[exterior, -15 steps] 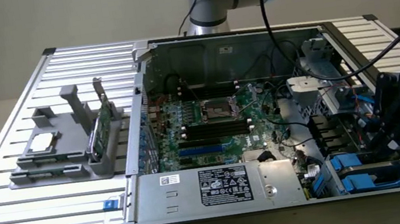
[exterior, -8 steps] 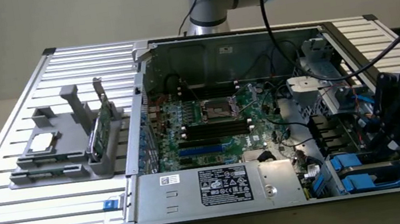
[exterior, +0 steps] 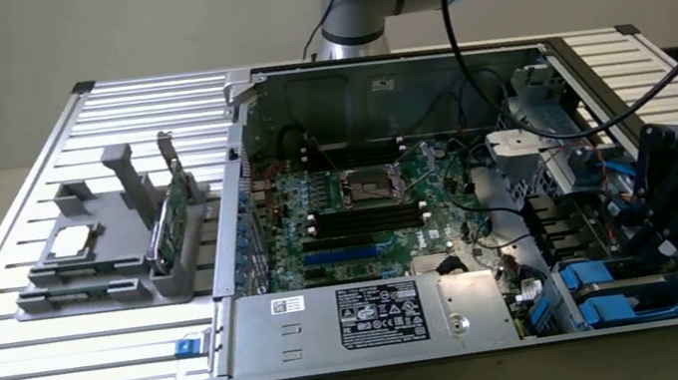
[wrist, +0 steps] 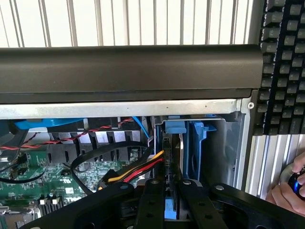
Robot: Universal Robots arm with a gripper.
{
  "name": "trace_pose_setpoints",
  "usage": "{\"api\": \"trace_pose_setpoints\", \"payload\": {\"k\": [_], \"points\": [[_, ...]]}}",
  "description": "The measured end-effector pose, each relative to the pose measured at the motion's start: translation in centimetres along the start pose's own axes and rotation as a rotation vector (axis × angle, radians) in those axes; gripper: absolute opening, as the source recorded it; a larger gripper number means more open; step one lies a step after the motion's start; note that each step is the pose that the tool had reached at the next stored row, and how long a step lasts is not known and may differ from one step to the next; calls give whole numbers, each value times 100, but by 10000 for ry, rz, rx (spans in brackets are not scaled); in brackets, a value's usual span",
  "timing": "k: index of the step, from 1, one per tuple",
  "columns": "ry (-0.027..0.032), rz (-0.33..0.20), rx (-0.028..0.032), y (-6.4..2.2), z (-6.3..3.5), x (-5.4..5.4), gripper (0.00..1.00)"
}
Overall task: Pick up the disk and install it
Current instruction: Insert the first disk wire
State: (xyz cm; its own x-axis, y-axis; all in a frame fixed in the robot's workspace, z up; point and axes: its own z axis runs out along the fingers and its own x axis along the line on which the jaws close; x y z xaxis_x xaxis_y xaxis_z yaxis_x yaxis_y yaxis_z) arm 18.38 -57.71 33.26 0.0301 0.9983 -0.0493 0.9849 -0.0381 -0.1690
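Note:
The disk [wrist: 172, 143] stands on edge in the drive bay at the corner of the open computer case [exterior: 405, 362], framed by its blue carrier [wrist: 197, 143]. In the wrist view my gripper [wrist: 171, 190] is right over it, with the black fingers [wrist: 153, 191] closed on either side of the carrier's blue edge. In the exterior view the black gripper [exterior: 674, 249] hangs at the right, low over the blue drive bay [exterior: 617, 295] at the case's front right corner.
Red, yellow and black cables [wrist: 138, 169] run right beside the bay. A grey fixture [exterior: 101, 261] on the slatted table holds a small silver chip [exterior: 71, 240] and a green card [exterior: 170, 210]. A keyboard [wrist: 286, 62] and a person's hand [wrist: 286, 188] lie outside the case.

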Motion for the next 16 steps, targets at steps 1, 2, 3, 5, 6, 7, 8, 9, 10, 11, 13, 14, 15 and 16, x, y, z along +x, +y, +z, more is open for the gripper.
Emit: {"api": "trace_pose_setpoints", "payload": {"k": [1, 2, 3, 5, 6, 7, 8, 9, 10, 11, 13, 14, 15, 16], "points": [[15, -2, 0, 0, 0, -1, 17], [30, -5, 1, 0, -1, -1, 17], [45, -8, 2, 0, -1, -1, 17], [73, -7, 3, 0, 0, -1, 17], [81, -2, 3, 0, 0, -1, 17], [88, 7, 4, 0, -1, -1, 17], [93, 20, 5, 0, -2, -2, 17], [99, 32, 10, -1, -6, -2, 17], [104, 47, 21, -3, -10, -3, 17], [107, 63, 28, -4, -15, -4, 17], [108, 95, 57, -5, -27, -4, 17], [110, 111, 70, -5, -30, -5, 17], [112, 123, 79, -4, -31, -5, 17], [112, 130, 82, -1, -32, -4, 17]]}}
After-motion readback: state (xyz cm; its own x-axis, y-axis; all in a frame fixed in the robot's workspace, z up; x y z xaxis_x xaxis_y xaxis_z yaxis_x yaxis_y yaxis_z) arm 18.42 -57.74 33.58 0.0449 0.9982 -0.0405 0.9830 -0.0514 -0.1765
